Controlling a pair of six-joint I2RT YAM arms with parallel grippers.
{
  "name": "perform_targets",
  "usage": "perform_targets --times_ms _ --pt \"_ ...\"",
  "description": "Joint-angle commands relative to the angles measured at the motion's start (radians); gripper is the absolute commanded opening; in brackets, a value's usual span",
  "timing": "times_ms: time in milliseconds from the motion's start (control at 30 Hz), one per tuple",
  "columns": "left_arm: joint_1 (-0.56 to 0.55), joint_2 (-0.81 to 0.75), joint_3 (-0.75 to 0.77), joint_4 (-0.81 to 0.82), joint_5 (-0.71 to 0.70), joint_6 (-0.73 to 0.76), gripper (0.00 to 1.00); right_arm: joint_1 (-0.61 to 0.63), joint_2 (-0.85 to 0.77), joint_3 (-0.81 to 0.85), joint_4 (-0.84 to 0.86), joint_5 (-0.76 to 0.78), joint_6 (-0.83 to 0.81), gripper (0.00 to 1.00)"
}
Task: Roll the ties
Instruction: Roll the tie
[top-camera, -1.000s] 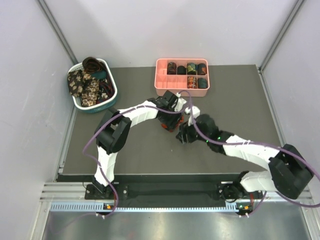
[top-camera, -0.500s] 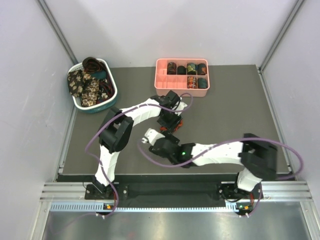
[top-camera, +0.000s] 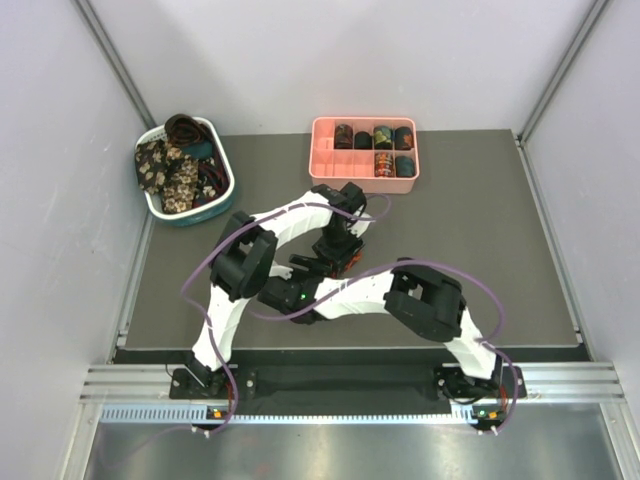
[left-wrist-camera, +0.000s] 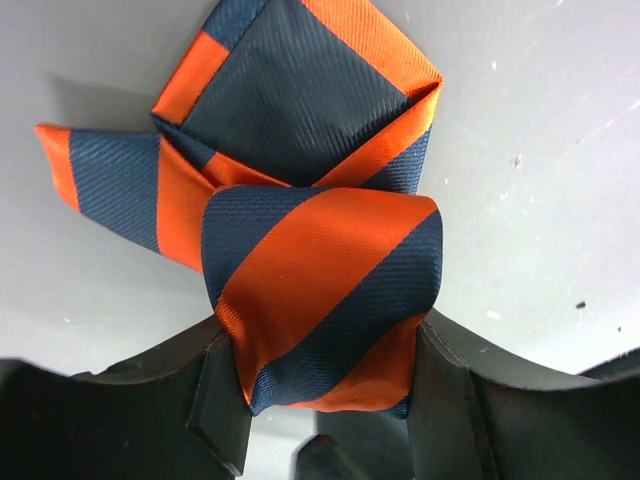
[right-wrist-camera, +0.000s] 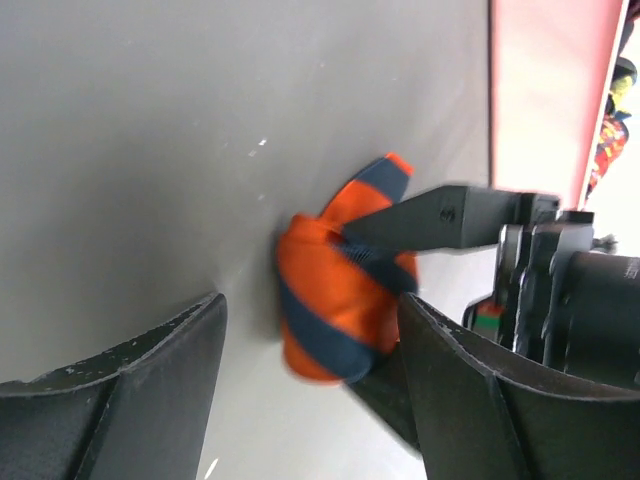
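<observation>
The orange-red and dark striped tie (left-wrist-camera: 320, 270) lies on the grey table as a small coil with a loose folded end behind it. My left gripper (left-wrist-camera: 325, 365) is shut on the coil, one finger on each side. In the top view the left gripper (top-camera: 340, 250) stands over the tie (top-camera: 350, 261) at the table's middle. My right gripper (top-camera: 305, 268) is just left of it. In the right wrist view the right gripper (right-wrist-camera: 312, 320) is open and empty, with the coil (right-wrist-camera: 330, 300) just beyond its fingertips and a left finger (right-wrist-camera: 440, 222) on the coil.
A pink compartment tray (top-camera: 365, 184) at the back holds several rolled ties (top-camera: 383, 135). It also shows in the right wrist view (right-wrist-camera: 540, 90). A white-and-teal basket (top-camera: 226, 196) at the back left holds floral and dark ties (top-camera: 170, 170). The right arm crosses low in front of the left.
My right arm has swung from the right of the tie across the front to its left, its open gripper now facing the coil. The left gripper has stayed on the tie.
</observation>
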Motion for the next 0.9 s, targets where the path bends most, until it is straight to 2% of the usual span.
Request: perform_targets --times_ms 0,367,600,867 --pt "-0.005 0.099 -0.019 -0.263 0.007 0.006 0.57 -0.026 0.060 0.097 -0.144 0.069 0.020 0.70" --pt "-0.013 0.148 0.068 -0.402 -0.022 0.004 0.57 -0.030 0.140 0.114 -0.292 0.086 0.102 0.70" --pt "-0.017 0.130 0.082 -0.425 -0.037 -0.002 0.57 -0.034 0.166 0.082 -0.287 0.015 0.076 0.71" --pt "-0.019 0.131 0.089 -0.424 -0.047 0.001 0.56 -0.091 0.251 0.119 -0.316 0.000 0.073 0.55"
